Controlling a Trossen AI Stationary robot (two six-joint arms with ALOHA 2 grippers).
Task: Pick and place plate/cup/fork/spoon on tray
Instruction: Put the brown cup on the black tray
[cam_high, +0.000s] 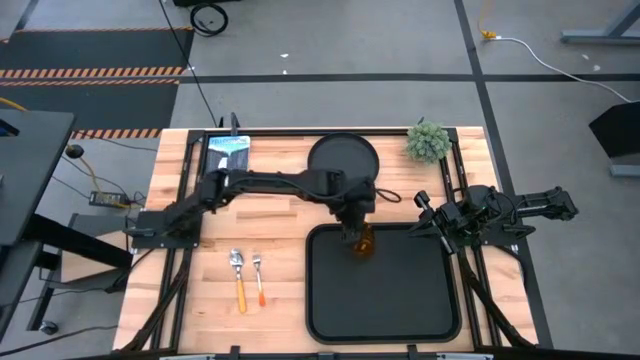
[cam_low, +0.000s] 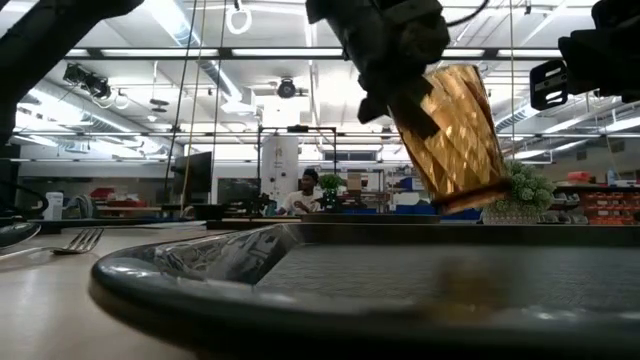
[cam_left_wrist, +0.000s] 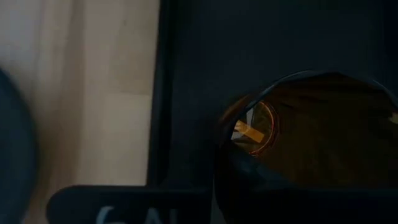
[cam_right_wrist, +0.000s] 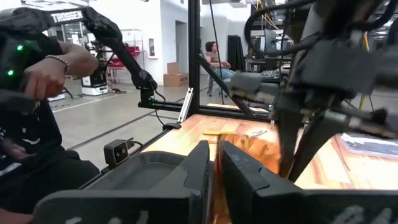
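Note:
My left gripper (cam_high: 357, 228) is shut on the amber cup (cam_high: 362, 245) over the far edge of the black tray (cam_high: 400, 300). In the low view the cup (cam_low: 455, 130) hangs tilted, clear of the tray (cam_low: 300, 270). The round black plate (cam_high: 343, 160) lies on the table just beyond the tray. The spoon (cam_high: 238, 268) and the fork (cam_high: 258, 270) lie side by side on the table left of the tray. My right gripper (cam_high: 428, 212) waits shut and empty at the tray's far right corner; it also shows in the right wrist view (cam_right_wrist: 216, 165). My left gripper holds the cup by its rim (cam_left_wrist: 249, 165), coming from above and pointing down. A dark finger (cam_low: 412, 105) lies along the outer wall; the other finger is hidden. The cup hangs below the gripper, tilted, its base (cam_low: 470, 195) lifted clear above the tray.
A small green plant (cam_high: 428, 142) stands at the far right corner and a blue-covered flat item (cam_high: 228, 152) at the far left. Black frame rails run along both table sides. A person (cam_right_wrist: 37, 93) is close beside the table's front edge in the right wrist view.

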